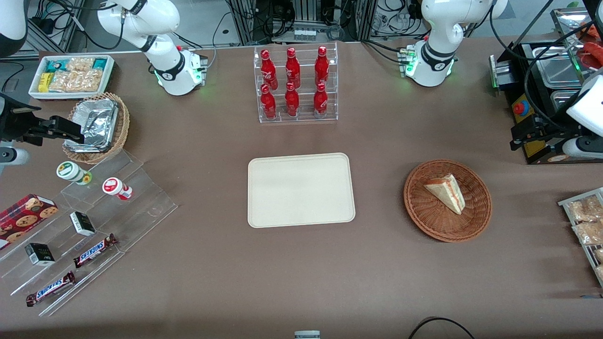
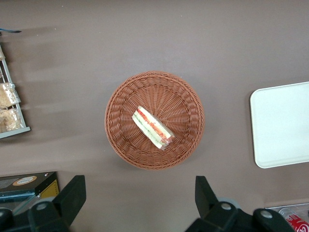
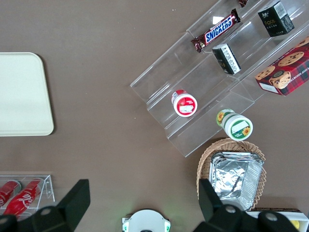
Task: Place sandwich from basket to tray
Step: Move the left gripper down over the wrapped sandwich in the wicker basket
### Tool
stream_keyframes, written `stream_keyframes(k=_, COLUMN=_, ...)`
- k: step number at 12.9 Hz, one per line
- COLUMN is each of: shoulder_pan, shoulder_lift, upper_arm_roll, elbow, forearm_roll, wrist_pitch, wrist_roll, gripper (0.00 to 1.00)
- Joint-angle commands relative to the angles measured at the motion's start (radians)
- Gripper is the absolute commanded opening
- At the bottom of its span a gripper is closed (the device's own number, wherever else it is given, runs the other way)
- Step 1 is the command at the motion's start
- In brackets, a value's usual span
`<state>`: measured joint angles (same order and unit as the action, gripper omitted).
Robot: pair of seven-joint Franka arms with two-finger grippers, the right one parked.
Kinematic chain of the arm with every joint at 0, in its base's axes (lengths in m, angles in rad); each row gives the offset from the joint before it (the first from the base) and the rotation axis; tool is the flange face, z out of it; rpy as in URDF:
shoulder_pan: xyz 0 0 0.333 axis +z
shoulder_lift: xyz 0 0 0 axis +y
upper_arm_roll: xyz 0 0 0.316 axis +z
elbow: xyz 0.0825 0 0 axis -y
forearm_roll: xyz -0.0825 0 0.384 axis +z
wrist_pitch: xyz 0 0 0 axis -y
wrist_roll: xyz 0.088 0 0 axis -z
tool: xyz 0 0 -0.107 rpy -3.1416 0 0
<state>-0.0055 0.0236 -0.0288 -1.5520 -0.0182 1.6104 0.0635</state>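
Wicker basket, reddish-brown, round, sits on brown table toward working arm's end. Sandwich lies in basket — wrapped triangular wedge, red and green filling visible along edge. Beige tray at table centre, beside basket, well apart from it; nothing on tray. Left gripper hangs high above table, away from basket, fingers spread wide — released, holding nothing, clear of sandwich. Rack of red bottles farther from front camera than tray.
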Motion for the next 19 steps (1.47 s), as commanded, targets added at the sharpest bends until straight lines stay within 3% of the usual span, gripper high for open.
stream_keyframes(k=1, shoulder_pan=0.01, shoulder_lift=0.007, upper_arm_roll=-0.016, elbow=0.026, forearm_roll=0.001, wrist_pitch=-0.016, wrist_roll=-0.002, gripper=1.0)
stream_keyframes(k=7, shoulder_pan=0.01, shoulder_lift=0.003, upper_arm_roll=-0.014, elbow=-0.074, forearm_roll=0.026, wrist_pitch=0.025, wrist_roll=-0.028, gripper=1.0)
stream_keyframes(k=14, shoulder_pan=0.007, shoulder_lift=-0.053, upper_arm_roll=-0.022, elbow=-0.417, forearm_roll=0.024, wrist_pitch=0.36, wrist_roll=-0.161, gripper=1.0)
stream_keyframes(k=19, shoulder_pan=-0.05, shoulder_lift=-0.039, upper_arm_roll=-0.023, elbow=-0.649, forearm_roll=0.021, wrist_pitch=0.694, wrist_roll=-0.473, gripper=1.0)
